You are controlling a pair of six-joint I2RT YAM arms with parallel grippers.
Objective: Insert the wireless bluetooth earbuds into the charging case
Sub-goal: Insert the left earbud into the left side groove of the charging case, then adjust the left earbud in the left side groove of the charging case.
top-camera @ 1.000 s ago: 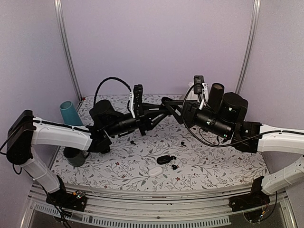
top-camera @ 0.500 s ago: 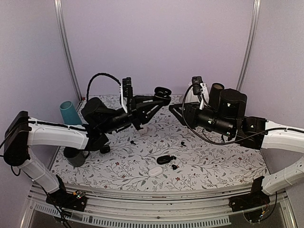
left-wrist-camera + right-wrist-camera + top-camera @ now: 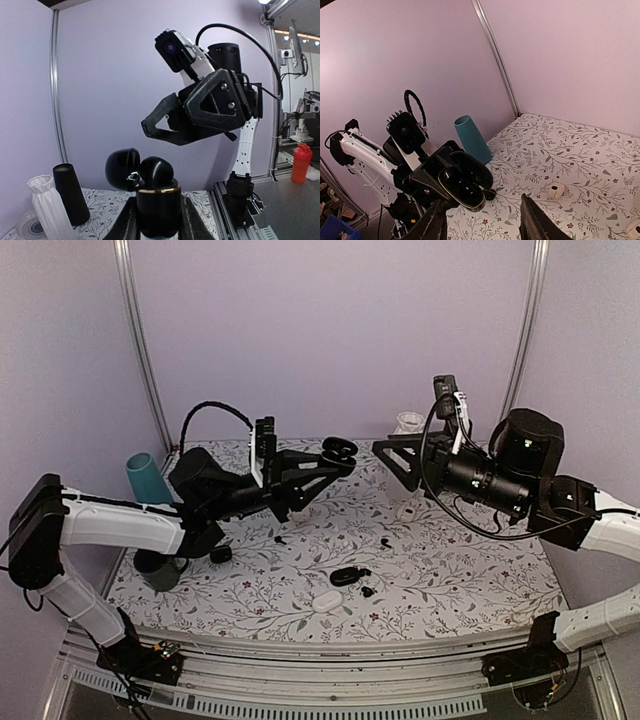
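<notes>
Top external: left gripper [image 3: 333, 456] clamped the open charging case [image 3: 340, 448] in mid-air. Right gripper [image 3: 381, 452] faced it, jaws apart, empty; earbuds [image 3: 279, 539] lay on the table [image 3: 480, 590] well below both.

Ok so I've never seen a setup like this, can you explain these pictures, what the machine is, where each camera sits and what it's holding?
These are two robot arms bolted at a table's near edge, each ending in a two-finger gripper. The wide picture comes from a fixed camera above and behind them; the other two come from a camera on each wrist. The left gripper, up in the air, is clamped on a black charging case with its lid open. The right gripper faces it, fingers apart, holding nothing. On the flowered tablecloth are another black case, a white case, a few tiny black earbuds and a teal cup.
</notes>
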